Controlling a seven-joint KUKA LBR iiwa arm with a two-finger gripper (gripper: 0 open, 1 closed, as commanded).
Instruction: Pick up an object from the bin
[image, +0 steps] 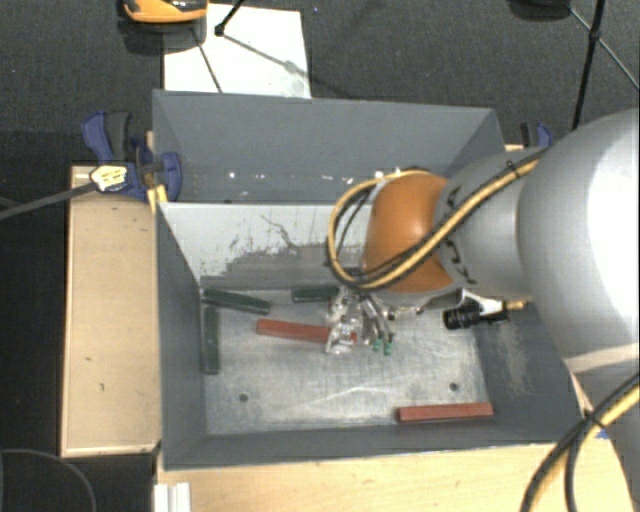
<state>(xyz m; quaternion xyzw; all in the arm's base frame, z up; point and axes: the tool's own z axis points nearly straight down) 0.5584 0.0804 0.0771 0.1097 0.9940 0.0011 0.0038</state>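
Observation:
My gripper (345, 333) hangs low over the middle of the bin floor, under the arm's orange cover. Its tip is at the right end of a red-brown flat bar (288, 329) that lies slanted on the floor; whether it touches the bar I cannot tell. A short dark green bar (315, 293) lies just behind it, near the back wall. A small green piece (383, 347) shows just to the right of the gripper.
Two more dark green bars lie at the left, one along the back (235, 298) and one along the left wall (210, 340). A second red-brown bar (445, 411) rests at the front right. A black cylinder (474, 317) sticks out under the arm.

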